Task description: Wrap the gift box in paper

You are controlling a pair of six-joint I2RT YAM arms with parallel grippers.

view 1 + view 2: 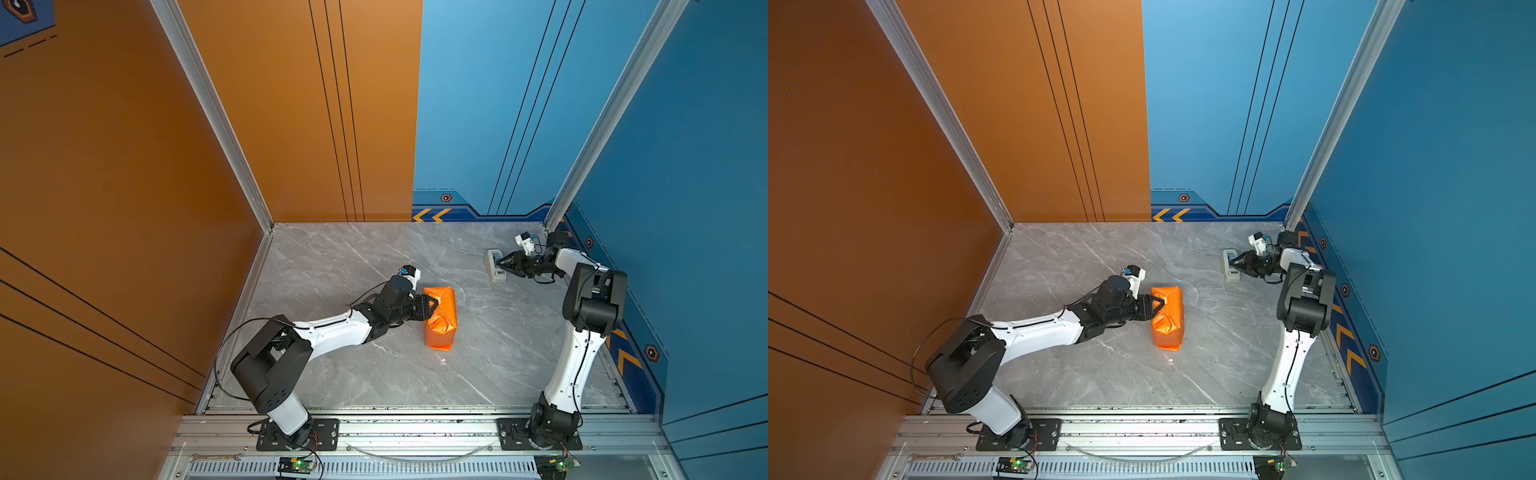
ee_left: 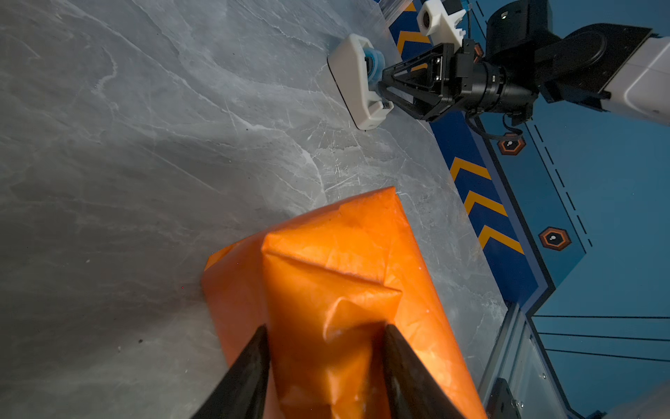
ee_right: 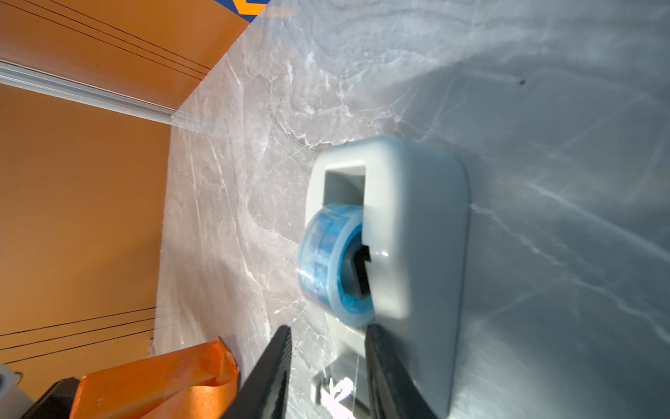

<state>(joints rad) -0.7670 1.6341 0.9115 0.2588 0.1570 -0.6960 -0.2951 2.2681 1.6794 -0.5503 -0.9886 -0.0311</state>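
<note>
No readable words or numbers anywhere, honestly. The only signs are yellow chevrons (image 1: 432, 215) and orange hexagon badges (image 1: 446, 198) on the blue wall band (image 1: 463, 209). The wrench (image 1: 216, 457) has stamping, way too small to read.

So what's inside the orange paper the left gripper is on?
Only creased orange paper shows, folded into a block shape lying on the table. The left gripper clamps one folded end. Whatever it wraps is fully covered in every view, so the contents cannot be seen.
</note>
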